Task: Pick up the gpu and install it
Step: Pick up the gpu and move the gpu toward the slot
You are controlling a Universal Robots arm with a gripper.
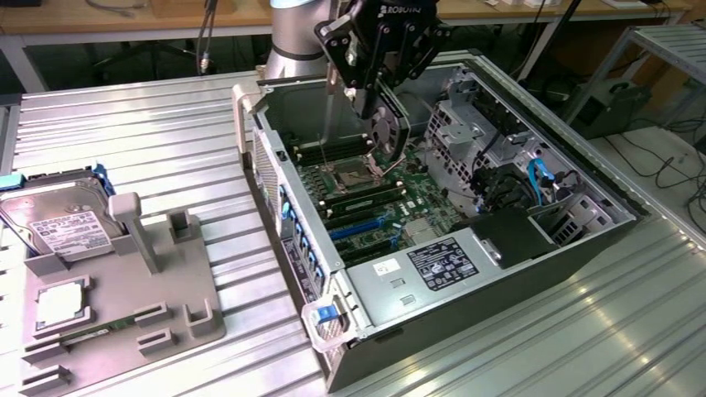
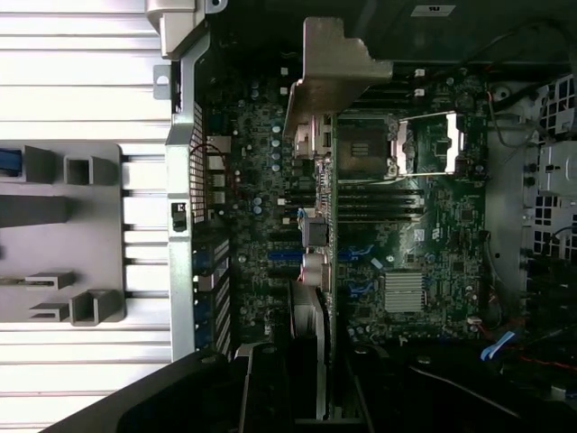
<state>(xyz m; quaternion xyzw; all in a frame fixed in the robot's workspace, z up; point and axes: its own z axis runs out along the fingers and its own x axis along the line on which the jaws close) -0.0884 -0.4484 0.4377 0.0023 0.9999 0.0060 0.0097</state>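
Gpu [image 1: 388, 134] hangs upright with the hand [image 1: 372, 99] clamped on its upper edge, low over the motherboard [image 1: 369, 194] inside the open computer case [image 1: 551, 248]. The case lies on a ribbed metal tabletop [image 1: 144, 116]. Toward the exterior view's left, a grey holder [image 1: 182, 289] carries a hard drive [image 1: 61, 219]. A wooden bench [image 1: 111, 16] stands behind. Cables [image 1: 673, 169] trail across the floor at the exterior view's right.

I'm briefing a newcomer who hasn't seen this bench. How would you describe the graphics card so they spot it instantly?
Find the open computer case lying on the ribbed metal table. Above its green motherboard hangs the gripper, clamping the graphics card. It is the only board standing on edge in the air, dark with a round fan.
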